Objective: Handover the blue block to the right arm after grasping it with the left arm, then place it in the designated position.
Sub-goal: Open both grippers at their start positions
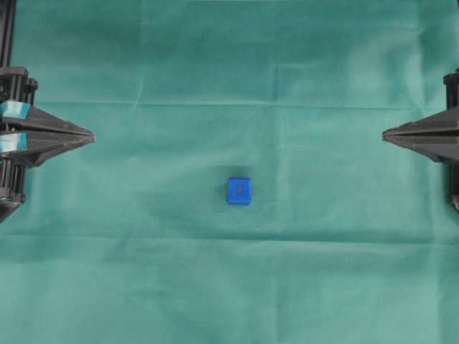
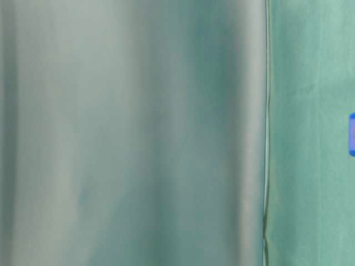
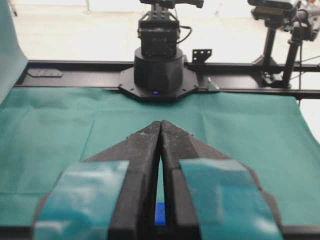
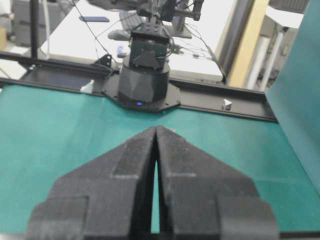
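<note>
The blue block (image 1: 239,190) lies on the green cloth near the middle of the overhead view, a faint dark mark on its top face. A sliver of the block (image 3: 159,214) shows through the slit between my left fingers, and its edge (image 2: 351,134) peeks in at the right border of the table-level view. My left gripper (image 1: 92,137), teal tape on its fingers, rests shut at the far left, well apart from the block. My right gripper (image 1: 386,133), plain black, rests shut at the far right. Both hold nothing. The designated position does not show.
The green cloth (image 1: 229,72) covers the whole table, with creases. The right arm's base (image 3: 158,65) stands at the far edge in the left wrist view, and the left arm's base (image 4: 143,75) does so in the right wrist view. A black rail (image 3: 65,65) runs behind the cloth.
</note>
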`<move>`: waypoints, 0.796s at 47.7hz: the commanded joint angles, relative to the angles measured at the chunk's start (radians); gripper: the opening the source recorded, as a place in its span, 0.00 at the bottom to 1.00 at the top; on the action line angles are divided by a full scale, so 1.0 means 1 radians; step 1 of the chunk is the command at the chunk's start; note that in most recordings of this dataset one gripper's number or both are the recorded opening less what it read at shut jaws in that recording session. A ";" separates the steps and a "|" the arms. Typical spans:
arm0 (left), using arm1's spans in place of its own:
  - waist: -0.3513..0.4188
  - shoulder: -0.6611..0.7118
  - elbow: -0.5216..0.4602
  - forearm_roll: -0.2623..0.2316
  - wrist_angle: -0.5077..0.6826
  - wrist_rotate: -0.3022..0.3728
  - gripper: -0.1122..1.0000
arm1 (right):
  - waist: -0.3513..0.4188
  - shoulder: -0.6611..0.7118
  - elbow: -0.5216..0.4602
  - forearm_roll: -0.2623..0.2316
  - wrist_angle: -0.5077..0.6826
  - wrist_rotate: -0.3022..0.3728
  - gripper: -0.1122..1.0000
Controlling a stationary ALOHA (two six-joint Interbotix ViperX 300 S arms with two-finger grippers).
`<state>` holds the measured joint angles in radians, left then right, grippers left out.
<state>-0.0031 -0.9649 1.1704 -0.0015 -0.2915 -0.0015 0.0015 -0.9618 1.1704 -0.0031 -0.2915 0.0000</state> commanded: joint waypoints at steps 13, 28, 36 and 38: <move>0.000 0.011 -0.021 0.002 0.028 0.006 0.12 | -0.005 0.011 -0.035 0.011 0.031 0.021 0.10; 0.002 0.012 -0.040 0.002 0.044 0.002 0.12 | -0.006 0.017 -0.046 0.011 0.087 0.052 0.10; 0.002 0.012 -0.041 0.000 0.049 0.002 0.27 | -0.014 0.008 -0.049 0.011 0.095 0.055 0.10; 0.002 0.012 -0.043 0.002 0.043 0.000 0.36 | -0.017 0.003 -0.051 0.011 0.095 0.055 0.10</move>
<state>-0.0031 -0.9603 1.1520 -0.0015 -0.2393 0.0000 -0.0077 -0.9557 1.1490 0.0046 -0.1948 0.0537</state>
